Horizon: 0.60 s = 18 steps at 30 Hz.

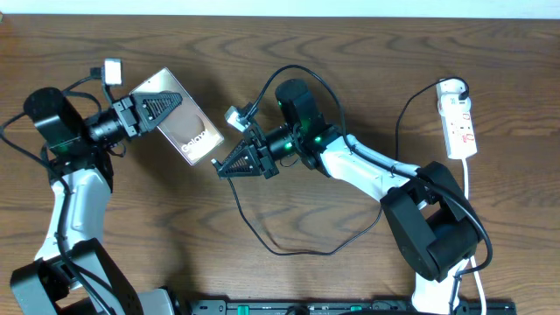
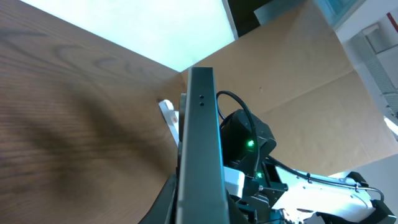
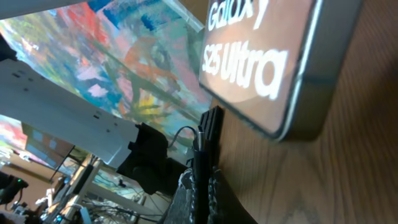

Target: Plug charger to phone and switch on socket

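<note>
Left hand (image 1: 175,100) clenched on glossy bronze-brown slab phone (image 1: 191,133); right hand (image 1: 220,168), just right of it, pinches thin black charger cable (image 1: 302,254).

A brown wood-grain table (image 1: 262,52) carries everything. Near its far right edge lies the white socket (image 1: 458,122), its white cord (image 1: 467,177) trailing toward the near edge. The thin black charger (image 1: 297,254) loops loosely across the table's middle.

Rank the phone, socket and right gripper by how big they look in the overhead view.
1. Phone: clearly largest.
2 or 3. Socket and right gripper: about alike, and the gripper sits nearer the camera, so unranked.
</note>
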Motion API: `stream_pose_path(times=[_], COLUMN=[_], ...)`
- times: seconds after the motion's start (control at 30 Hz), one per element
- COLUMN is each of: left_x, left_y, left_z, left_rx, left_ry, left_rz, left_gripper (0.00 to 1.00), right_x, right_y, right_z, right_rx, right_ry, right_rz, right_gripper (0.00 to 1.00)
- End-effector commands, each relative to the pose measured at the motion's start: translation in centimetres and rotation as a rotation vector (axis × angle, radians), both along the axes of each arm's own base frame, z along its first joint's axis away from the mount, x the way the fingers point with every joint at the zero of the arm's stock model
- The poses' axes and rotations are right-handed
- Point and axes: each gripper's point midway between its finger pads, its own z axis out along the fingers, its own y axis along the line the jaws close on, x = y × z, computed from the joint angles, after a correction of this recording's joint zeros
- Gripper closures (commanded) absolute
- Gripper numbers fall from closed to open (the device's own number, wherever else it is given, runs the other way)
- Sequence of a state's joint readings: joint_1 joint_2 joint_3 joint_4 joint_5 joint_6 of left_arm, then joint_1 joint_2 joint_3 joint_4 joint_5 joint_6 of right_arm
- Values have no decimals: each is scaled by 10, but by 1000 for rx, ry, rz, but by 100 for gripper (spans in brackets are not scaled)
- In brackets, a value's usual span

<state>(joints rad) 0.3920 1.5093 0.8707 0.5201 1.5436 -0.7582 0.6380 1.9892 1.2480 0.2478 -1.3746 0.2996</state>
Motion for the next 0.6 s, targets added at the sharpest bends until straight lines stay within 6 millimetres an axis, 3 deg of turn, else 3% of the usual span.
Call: stream_pose_path(times=[0.0, 0.57], left_x=[-7, -7], left_y=[-9, -11], left_z=[5, 5], left_rx=[2, 2], left_ry=[-21, -21], left_rz=[-48, -53], left_gripper=[93, 93], right_x=[4, 15], right_y=[0, -3], right_z=[1, 0], right_rx=[1, -12], right_ry=[-12, -7], right_rz=[-13, -53], right_gripper=[99, 99])
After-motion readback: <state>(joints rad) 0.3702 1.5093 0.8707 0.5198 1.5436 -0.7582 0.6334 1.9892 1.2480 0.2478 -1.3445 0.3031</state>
